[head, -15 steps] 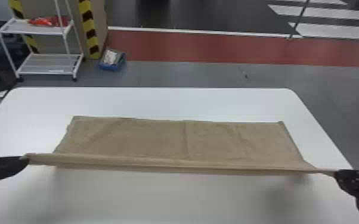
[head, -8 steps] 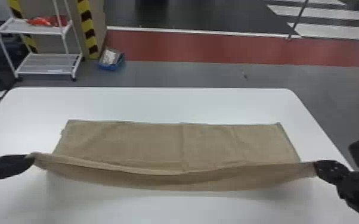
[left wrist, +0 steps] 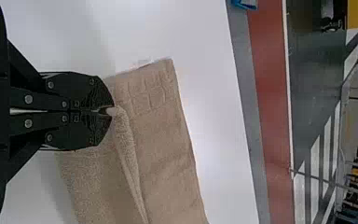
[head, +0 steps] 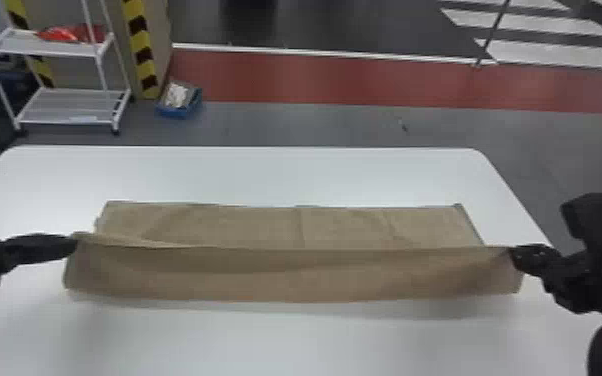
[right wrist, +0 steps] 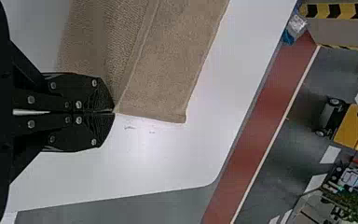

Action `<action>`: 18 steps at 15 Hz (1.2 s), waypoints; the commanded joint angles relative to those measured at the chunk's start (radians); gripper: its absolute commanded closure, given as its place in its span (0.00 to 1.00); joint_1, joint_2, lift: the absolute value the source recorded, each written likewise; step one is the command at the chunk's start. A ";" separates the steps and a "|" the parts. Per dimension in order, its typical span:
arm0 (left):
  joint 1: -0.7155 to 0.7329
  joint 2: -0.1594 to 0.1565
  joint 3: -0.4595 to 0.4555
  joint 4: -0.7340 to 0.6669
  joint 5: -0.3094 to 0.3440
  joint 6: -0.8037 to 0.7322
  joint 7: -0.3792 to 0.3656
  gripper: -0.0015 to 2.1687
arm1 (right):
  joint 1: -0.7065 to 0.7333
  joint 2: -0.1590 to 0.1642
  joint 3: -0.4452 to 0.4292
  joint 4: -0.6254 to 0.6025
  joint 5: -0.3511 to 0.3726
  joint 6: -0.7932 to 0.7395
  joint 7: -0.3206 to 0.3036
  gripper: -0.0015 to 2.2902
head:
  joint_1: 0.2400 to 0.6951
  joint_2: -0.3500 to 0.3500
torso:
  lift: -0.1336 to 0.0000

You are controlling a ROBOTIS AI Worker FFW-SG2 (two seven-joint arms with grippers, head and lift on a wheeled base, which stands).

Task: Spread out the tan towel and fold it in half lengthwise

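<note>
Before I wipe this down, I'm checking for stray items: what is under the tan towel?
The white table shows around the tan towel and evidently continues beneath it. Anything else directly under the cloth is covered, so I can't tell.

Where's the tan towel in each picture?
Head view: the tan towel stretches across the middle of the white table.
Left wrist view: towel at the left gripper's tips.
Right wrist view: towel at the right gripper's tips.
Shared landmark: red floor strip beyond the table.

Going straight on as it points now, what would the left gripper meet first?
The left gripper would probably meet the towel, whose edge it pinches; depth to the lower layer is unclear.
</note>
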 commanded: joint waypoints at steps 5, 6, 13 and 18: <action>-0.168 0.001 -0.085 0.186 -0.101 0.016 0.030 0.66 | -0.163 -0.034 0.011 0.149 0.036 0.001 0.002 0.62 | 1.00 0.32 | 0.08; -0.191 0.001 -0.098 0.218 -0.106 0.016 0.033 0.66 | -0.191 -0.038 0.022 0.178 0.043 0.001 0.000 0.62 | 1.00 0.32 | 0.08; -0.289 0.001 -0.155 0.383 -0.126 -0.003 0.087 0.66 | -0.335 -0.057 0.082 0.366 0.096 -0.039 -0.010 0.62 | 1.00 0.35 | 0.08; -0.327 0.005 -0.161 0.453 -0.129 -0.031 0.127 0.66 | -0.381 -0.071 0.106 0.458 0.135 -0.076 -0.015 0.62 | 1.00 0.37 | 0.08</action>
